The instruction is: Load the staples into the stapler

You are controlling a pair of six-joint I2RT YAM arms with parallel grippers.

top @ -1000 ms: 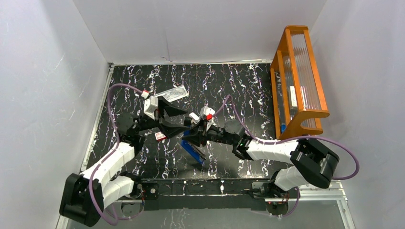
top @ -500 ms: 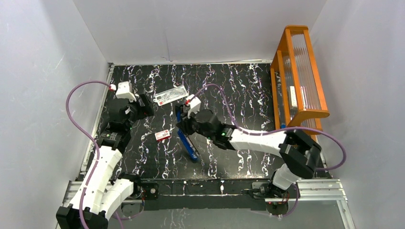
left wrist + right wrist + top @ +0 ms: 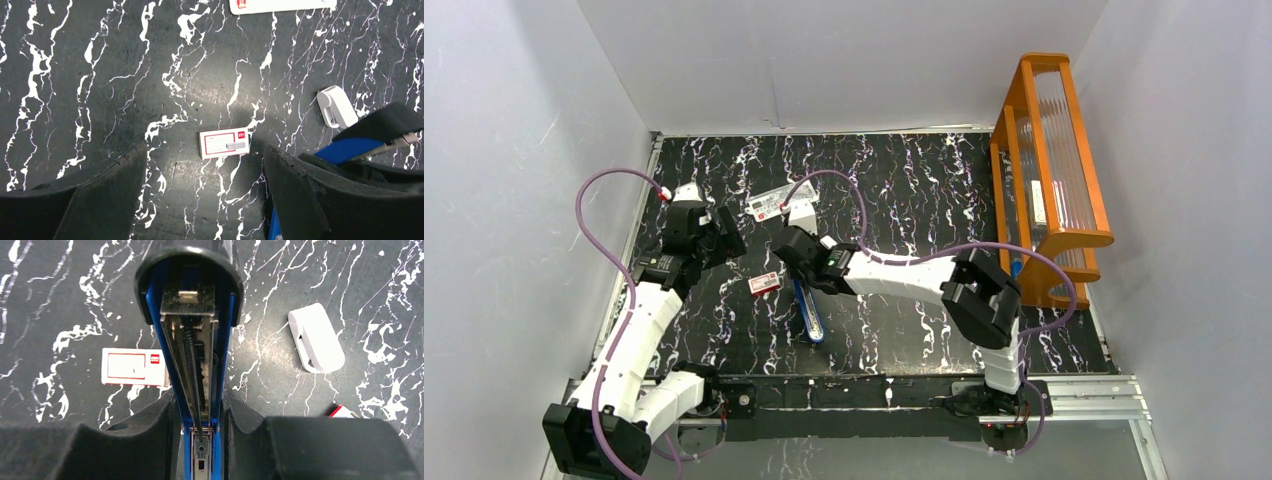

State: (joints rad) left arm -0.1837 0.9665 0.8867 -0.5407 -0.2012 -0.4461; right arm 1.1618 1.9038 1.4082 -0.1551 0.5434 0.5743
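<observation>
Left arm has swung back to upper left; left gripper [image 3: 204, 152] gapes above the staples box [image 3: 223, 143], centre frame. Right gripper [image 3: 200, 412] clamps the stapler [image 3: 192, 315], rail open, apparently empty. Loading not done.

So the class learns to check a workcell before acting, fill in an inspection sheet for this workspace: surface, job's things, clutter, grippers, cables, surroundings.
Surface: black table with white veining.
Job's things: blue stapler swung open, rail and spring showing; red-and-white staple box lying flat on the table; short loose staple strip on top of the box.
Clutter: clear packet; small white plastic piece.
Grippers: right gripper shut on the stapler; left gripper open, above the staple box.
Cables: purple cables arching over both arms.
Surroundings: white walls; orange rack at the table's right edge.
</observation>
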